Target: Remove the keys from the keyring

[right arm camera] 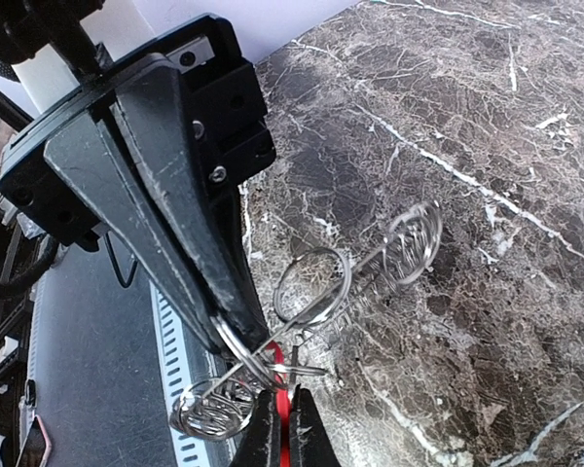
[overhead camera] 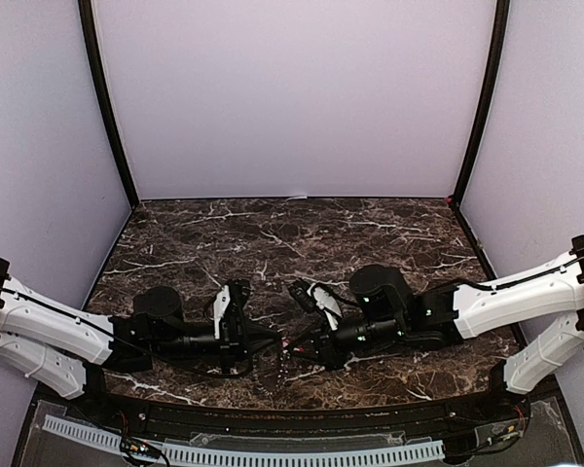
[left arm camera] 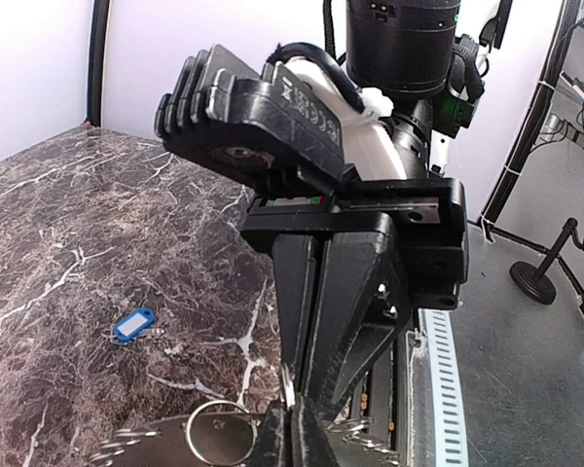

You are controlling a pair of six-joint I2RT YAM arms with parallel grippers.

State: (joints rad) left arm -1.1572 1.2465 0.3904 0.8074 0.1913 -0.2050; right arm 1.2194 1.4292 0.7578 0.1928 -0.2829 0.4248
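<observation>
The keyring is a cluster of linked silver wire rings, held in the air between both grippers just above the marble table. My left gripper is shut on the edge of one ring; in the right wrist view its finger comes in from the upper left. My right gripper is shut on the red key, which hangs on the rings. The blue key lies loose on the table, apart from the rings. In the top view the left gripper and right gripper meet near the front edge.
A white perforated strip runs along the table's near edge, right below the grippers. Plain walls close the table at the back and sides. A black stand stands off the table.
</observation>
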